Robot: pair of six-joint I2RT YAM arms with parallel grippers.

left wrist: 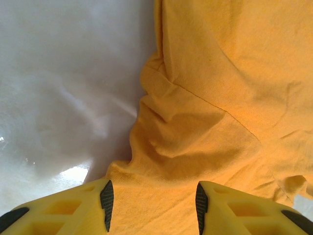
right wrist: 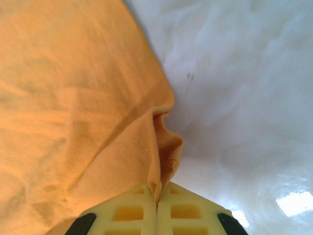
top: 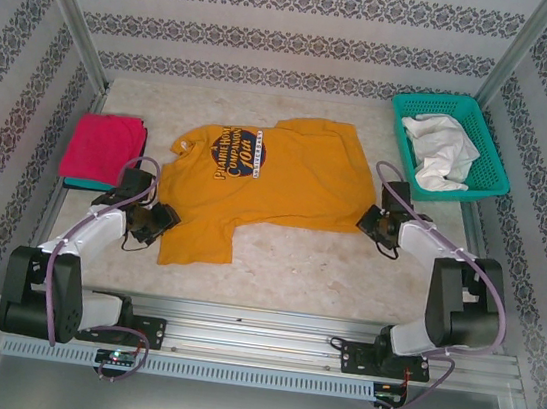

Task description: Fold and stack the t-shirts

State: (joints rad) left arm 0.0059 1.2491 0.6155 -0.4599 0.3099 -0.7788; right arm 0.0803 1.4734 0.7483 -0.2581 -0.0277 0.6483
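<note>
A mustard-orange t-shirt [top: 277, 180] with a dark round logo and white lettering lies spread across the middle of the table. My left gripper [top: 155, 219] is at its near left edge. In the left wrist view its fingers [left wrist: 106, 198] stand apart, open, with the orange cloth [left wrist: 195, 122] lying flat between them. My right gripper [top: 377, 223] is at the shirt's right edge. It is shut on a pinched fold of the hem [right wrist: 164, 147] in the right wrist view. A folded magenta t-shirt [top: 105, 145] rests on a teal one [top: 85, 183] at the left.
A teal lattice basket [top: 491, 163] holding white cloth [top: 440, 151] stands at the back right. Patterned walls and metal posts close in the table on three sides. Bare tabletop [top: 306, 264] runs along the front between the arms.
</note>
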